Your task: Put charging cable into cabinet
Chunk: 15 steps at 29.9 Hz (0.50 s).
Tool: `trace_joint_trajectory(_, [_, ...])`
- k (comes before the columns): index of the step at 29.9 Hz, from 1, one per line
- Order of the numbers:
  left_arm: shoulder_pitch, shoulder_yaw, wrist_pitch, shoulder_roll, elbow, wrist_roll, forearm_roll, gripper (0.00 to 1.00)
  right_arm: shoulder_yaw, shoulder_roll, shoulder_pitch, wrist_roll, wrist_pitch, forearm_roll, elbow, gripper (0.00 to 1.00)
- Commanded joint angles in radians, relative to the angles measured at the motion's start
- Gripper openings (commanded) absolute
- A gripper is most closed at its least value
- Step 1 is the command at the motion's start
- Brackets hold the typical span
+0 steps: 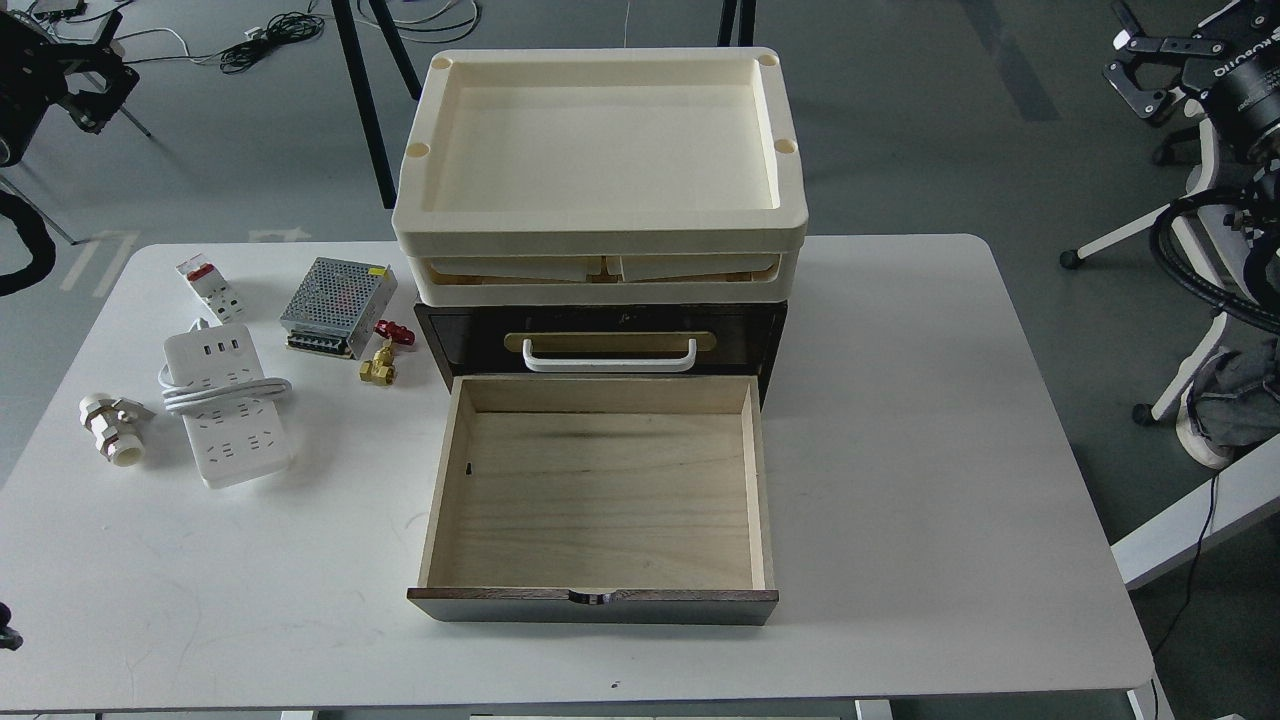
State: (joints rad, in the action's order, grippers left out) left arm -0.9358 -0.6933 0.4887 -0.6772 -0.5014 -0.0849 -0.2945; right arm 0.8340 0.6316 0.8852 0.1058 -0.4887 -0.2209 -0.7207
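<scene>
So the white table (900, 480) takes up most of the view, and sitting in the middle of it is the cabinet (765, 335), dark brown, with its lower drawer (600, 500) pulled all the way out toward the camera, pale wood inside with nothing in it. The upper drawer is closed, white handle (608, 355) on a brass plate. Stacked on top of the cabinet are two cream trays (600, 235). Over on the left part of the table is the charging cable, a long white power strip lying flat with its cord wrapped around the middle, well apart from the drawer. Behind it there's a metal mesh power supply box (336, 306), a small white breaker (210, 289) with a red switch, a little brass valve (383, 358) with a red handle near the cabinet's left side, and a white pipe fitting (112, 428) just left of the strip. Left gripper (92, 78) is up in the top-left corner, too dark to tell how its jaws stand. Right gripper (1148, 72) is top right, fingers look spread, holding nothing.
</scene>
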Motion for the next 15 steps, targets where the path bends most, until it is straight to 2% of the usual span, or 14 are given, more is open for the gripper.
trace_joint_trajectory(1, [0.002, 0.000, 0.000, 0.001, 0.000, -0.035, 0.000, 1.00, 0.001, -0.001, -0.005, 0.000, 0.000, 0.000, 0.000, 0.99])
trace_joint_trajectory(3, [0.002, 0.000, 0.000, 0.001, 0.001, -0.047, 0.000, 1.00, 0.001, -0.001, -0.005, 0.000, 0.000, 0.000, 0.000, 0.99])
trace_joint_trajectory(7, [0.002, -0.002, 0.000, -0.005, 0.014, -0.036, -0.003, 1.00, 0.001, 0.000, -0.005, -0.001, 0.000, 0.002, 0.000, 0.99])
trace_joint_trajectory(12, [0.012, -0.066, 0.000, 0.027, 0.038, -0.053, -0.064, 1.00, 0.001, 0.000, -0.005, -0.001, 0.000, 0.002, 0.001, 0.99])
trace_joint_trajectory(13, [0.020, -0.077, 0.000, 0.047, 0.038, -0.062, -0.083, 1.00, -0.001, 0.000, -0.005, -0.001, 0.000, 0.002, 0.001, 0.99])
trace_joint_trajectory(15, [0.028, -0.103, 0.000, 0.074, 0.038, -0.107, -0.095, 1.00, -0.001, 0.000, -0.005, -0.003, 0.000, 0.002, 0.001, 0.99])
